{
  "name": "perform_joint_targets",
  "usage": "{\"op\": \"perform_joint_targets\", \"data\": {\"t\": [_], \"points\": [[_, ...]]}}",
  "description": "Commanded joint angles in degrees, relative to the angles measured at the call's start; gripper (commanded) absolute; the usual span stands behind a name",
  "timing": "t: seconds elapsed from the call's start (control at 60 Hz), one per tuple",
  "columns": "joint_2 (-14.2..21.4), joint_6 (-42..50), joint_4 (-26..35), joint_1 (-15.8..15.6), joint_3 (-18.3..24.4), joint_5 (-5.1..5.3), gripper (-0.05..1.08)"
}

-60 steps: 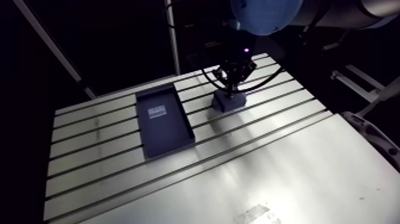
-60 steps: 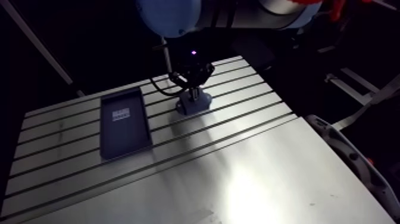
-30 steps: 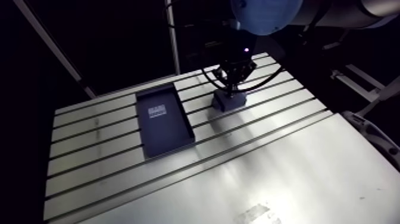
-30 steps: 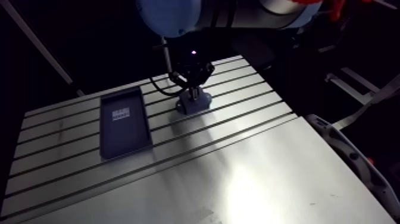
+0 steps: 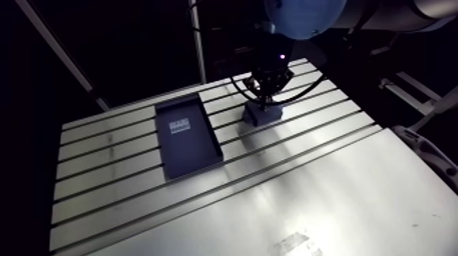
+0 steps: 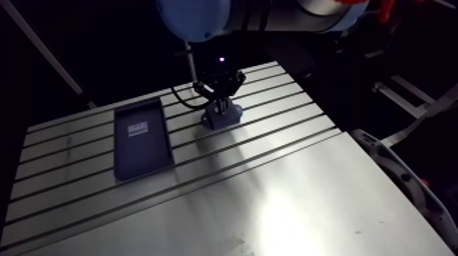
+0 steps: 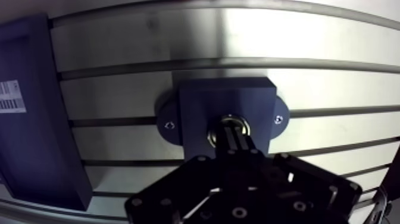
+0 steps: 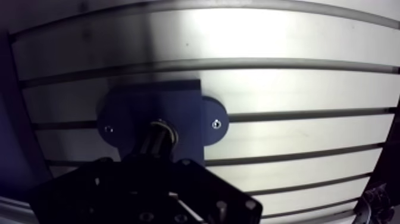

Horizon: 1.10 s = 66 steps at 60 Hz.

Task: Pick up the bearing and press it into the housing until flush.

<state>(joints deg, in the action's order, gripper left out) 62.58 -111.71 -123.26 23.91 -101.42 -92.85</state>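
1. The hand [image 7: 231, 133] has its fingers pressed together, tips down on the bearing [image 7: 221, 126].
2. The bearing, a metal ring, sits in the bore of the housing [image 7: 205, 102]; I cannot tell whether it is flush.
3. The housing stands near the far edge of the bench [image 7: 297, 36].
4. A dark tray [image 7: 30, 137] lies beside it, apart.

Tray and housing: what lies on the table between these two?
Nothing. In the wrist view the stretch between the tray and the housing is bare table, crossed only by its slots; the arm view shows the same.
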Motion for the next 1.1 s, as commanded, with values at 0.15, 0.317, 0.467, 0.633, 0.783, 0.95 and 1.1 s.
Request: {"op": "perform_joint_targets", "data": {"t": [0.15,0.317,0.467,0.633,0.783,0.95,1.1], "points": [[-0.1,0.0,0.0,0.0,0.1,0.00,0.99],[-0.1,0.0,0.0,0.0,0.1,0.00,0.99],[-0.1,0.0,0.0,0.0,0.0,0.00,0.99],[-0.1,0.0,0.0,0.0,0.1,-0.08,0.99],[-0.1,0.0,0.0,0.0,0.0,0.00,0.99],[-0.1,0.0,0.0,-0.1,0.0,0.00,0.99],[-0.1,0.0,0.0,-0.1,0.0,0.00,0.99]]}}
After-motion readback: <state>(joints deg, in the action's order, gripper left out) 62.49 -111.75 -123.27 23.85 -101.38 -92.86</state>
